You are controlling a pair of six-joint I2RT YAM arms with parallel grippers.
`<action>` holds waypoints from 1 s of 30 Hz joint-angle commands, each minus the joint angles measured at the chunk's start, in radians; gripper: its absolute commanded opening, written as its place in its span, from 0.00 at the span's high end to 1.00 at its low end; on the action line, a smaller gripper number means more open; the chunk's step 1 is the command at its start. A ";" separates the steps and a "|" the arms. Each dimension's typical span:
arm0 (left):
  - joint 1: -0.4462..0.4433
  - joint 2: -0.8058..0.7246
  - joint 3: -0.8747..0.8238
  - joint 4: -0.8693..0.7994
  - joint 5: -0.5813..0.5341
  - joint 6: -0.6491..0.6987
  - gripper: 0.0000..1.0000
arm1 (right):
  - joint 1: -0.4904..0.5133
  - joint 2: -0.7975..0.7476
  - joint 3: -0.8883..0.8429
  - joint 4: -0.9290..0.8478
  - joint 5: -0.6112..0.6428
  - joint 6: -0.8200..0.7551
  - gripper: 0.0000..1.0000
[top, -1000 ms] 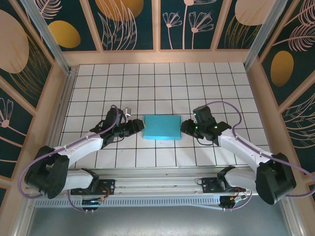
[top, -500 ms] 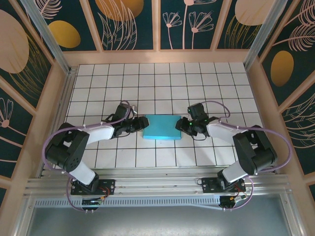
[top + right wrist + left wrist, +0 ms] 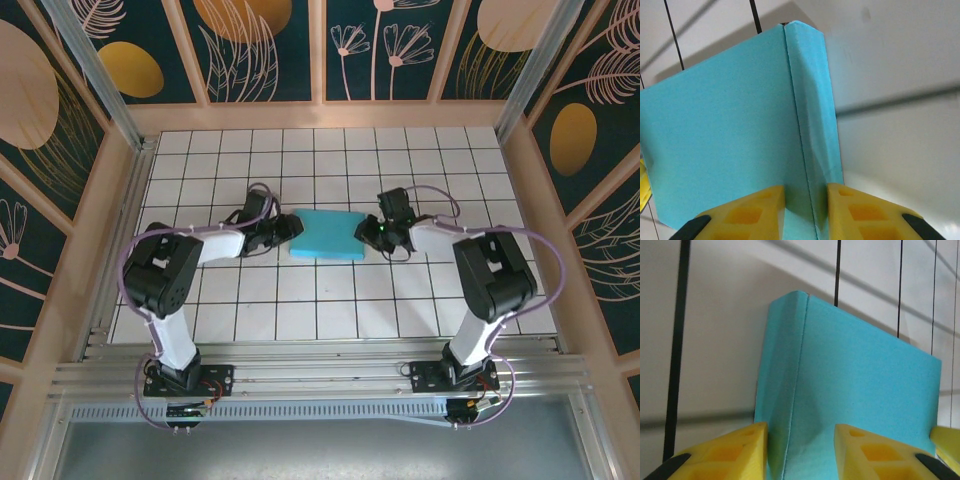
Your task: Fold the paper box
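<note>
1. The paper box (image 3: 328, 236) lay mid-frame over the desk (image 3: 300, 160). Each short end was clamped in jaws, by the left gripper (image 3: 291, 229) and the right gripper (image 3: 371, 236).
2. Sliding the folded box toward the back of the desk was judged the step in hand; carrying on and then letting go was called for next.
3. The flaps and underside were hidden.

The paper box (image 3: 328, 236) is folded shut into a flat teal-blue rectangle with none of its pale inside showing. It sits near the middle of the white tiled desk, long sides running left to right. At each short end, a sharp crease sets off a narrow side wall.
</note>
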 commanded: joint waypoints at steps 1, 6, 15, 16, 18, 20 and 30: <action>-0.004 0.083 0.144 0.045 0.062 0.002 0.62 | 0.006 0.112 0.143 0.098 -0.069 -0.009 0.72; 0.060 0.254 0.362 0.043 0.016 0.023 0.63 | -0.026 0.302 0.395 0.086 -0.040 -0.070 0.72; 0.123 0.488 0.746 -0.066 0.020 0.011 0.62 | -0.059 0.594 0.847 -0.022 -0.010 -0.121 0.72; 0.126 0.510 0.780 -0.070 0.016 0.009 0.62 | -0.064 0.622 0.896 -0.037 -0.001 -0.129 0.71; 0.131 0.554 0.842 -0.078 0.003 0.010 0.62 | -0.072 0.671 0.980 -0.062 0.008 -0.136 0.71; 0.140 0.603 0.914 -0.105 -0.007 0.009 0.62 | -0.083 0.720 1.059 -0.089 0.008 -0.141 0.70; 0.169 0.689 0.986 -0.136 -0.033 -0.003 0.60 | -0.108 0.839 1.230 -0.176 -0.006 -0.189 0.68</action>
